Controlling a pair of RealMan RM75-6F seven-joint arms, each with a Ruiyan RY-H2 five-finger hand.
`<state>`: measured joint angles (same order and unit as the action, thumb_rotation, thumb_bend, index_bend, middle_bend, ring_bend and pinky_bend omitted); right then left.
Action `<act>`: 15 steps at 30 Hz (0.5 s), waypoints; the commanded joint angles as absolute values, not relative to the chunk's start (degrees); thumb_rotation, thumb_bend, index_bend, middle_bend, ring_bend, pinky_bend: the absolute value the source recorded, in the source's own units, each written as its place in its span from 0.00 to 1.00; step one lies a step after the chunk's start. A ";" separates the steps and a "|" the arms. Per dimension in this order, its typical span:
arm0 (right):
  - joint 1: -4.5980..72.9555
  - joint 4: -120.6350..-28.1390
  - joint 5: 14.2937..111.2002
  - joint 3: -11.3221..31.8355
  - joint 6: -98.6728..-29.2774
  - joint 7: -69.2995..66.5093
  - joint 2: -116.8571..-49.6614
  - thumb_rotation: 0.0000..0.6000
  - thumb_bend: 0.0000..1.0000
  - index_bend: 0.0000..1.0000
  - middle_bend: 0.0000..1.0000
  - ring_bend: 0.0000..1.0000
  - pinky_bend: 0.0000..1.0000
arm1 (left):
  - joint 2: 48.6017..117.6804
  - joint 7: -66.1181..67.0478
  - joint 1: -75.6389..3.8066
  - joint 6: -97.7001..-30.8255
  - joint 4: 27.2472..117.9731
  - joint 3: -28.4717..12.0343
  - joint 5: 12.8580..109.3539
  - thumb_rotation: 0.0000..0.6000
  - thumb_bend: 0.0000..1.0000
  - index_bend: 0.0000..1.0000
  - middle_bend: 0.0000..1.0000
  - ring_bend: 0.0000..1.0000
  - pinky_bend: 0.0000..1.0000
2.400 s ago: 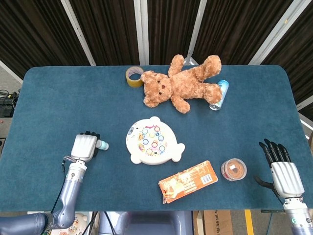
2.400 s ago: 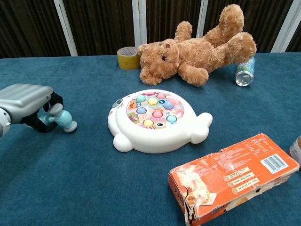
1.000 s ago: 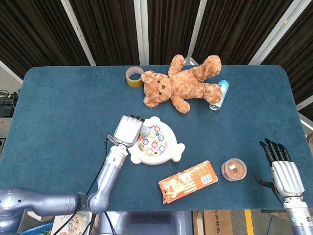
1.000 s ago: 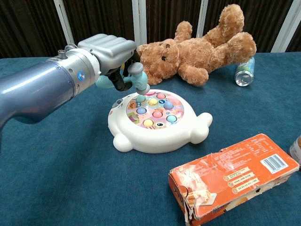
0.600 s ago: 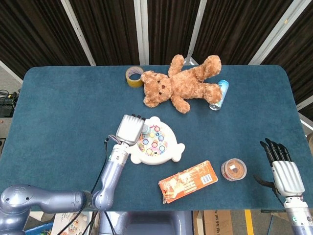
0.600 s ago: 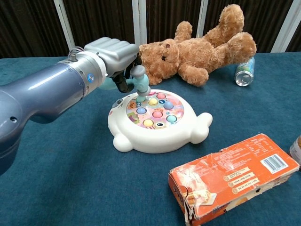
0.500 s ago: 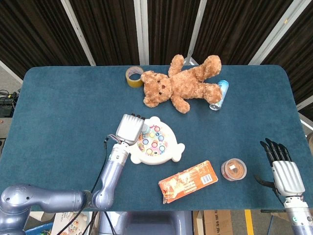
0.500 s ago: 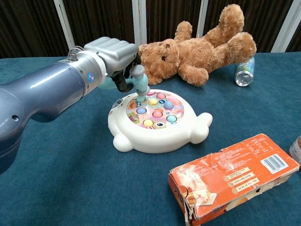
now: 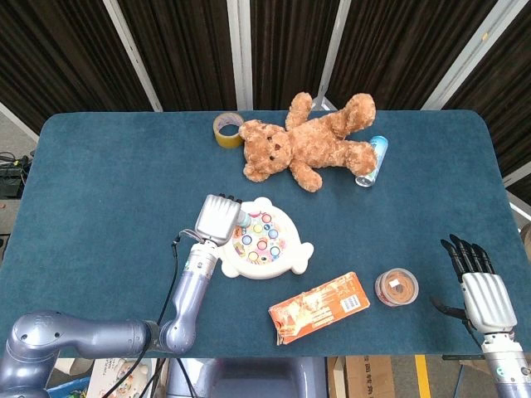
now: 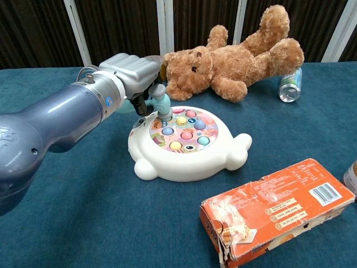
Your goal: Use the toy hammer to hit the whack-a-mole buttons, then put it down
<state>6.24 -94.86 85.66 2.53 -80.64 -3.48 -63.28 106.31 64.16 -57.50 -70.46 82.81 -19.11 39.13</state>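
The white whack-a-mole toy (image 9: 286, 261) (image 10: 220, 159) lies mid-table with several coloured buttons on top. My left hand (image 9: 217, 220) (image 10: 131, 70) hovers over its left edge and grips the toy hammer (image 10: 162, 104), a teal handle with a grey head. The hammer head points down at the far-left buttons, touching or just above them. In the head view the hammer is almost hidden under the hand. My right hand (image 9: 483, 290) hovers over the table's front right corner, fingers straight and apart, holding nothing.
A brown teddy bear (image 9: 311, 141) (image 10: 240, 58) lies behind the toy, with a roll of yellow tape (image 9: 227, 129) to its left and a can (image 9: 373, 162) (image 10: 290, 85) to its right. An orange box (image 9: 319, 307) (image 10: 276, 204) and a small round tin (image 9: 397, 287) lie in front.
My left hand carried the hammer from the table's left side to the toy. Over the last half second it lowered the hammer head slightly toward the left buttons. The right hand stayed still.
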 commanded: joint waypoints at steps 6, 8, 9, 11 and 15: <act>6.22 -94.96 85.59 2.54 -80.63 -3.42 -63.21 1.00 0.19 0.00 0.00 0.00 0.00 | 106.81 63.39 -57.66 -70.38 81.85 -18.13 38.84 1.00 0.55 0.68 0.55 0.47 0.63; 6.21 -94.92 85.62 2.54 -80.68 -3.38 -63.23 1.00 0.19 0.00 0.00 0.00 0.00 | 106.78 62.91 -57.71 -70.48 82.03 -18.16 39.19 1.00 0.55 0.68 0.55 0.47 0.63; 6.21 -94.93 85.63 2.53 -80.68 -3.36 -63.24 1.00 0.19 0.00 0.00 0.00 0.00 | 106.71 62.75 -57.77 -70.55 82.23 -18.22 39.30 1.00 0.55 0.68 0.55 0.47 0.63; 6.18 -94.95 85.61 2.53 -80.71 -3.30 -63.22 1.00 0.19 0.00 0.00 0.00 0.00 | 106.46 62.60 -57.93 -70.79 82.79 -18.40 39.55 1.00 0.55 0.68 0.55 0.47 0.63; 6.16 -94.94 85.58 2.54 -80.73 -3.27 -63.24 1.00 0.19 0.00 0.00 0.00 0.00 | 105.74 62.70 -58.32 -71.33 84.34 -18.88 39.95 1.00 0.55 0.68 0.55 0.47 0.63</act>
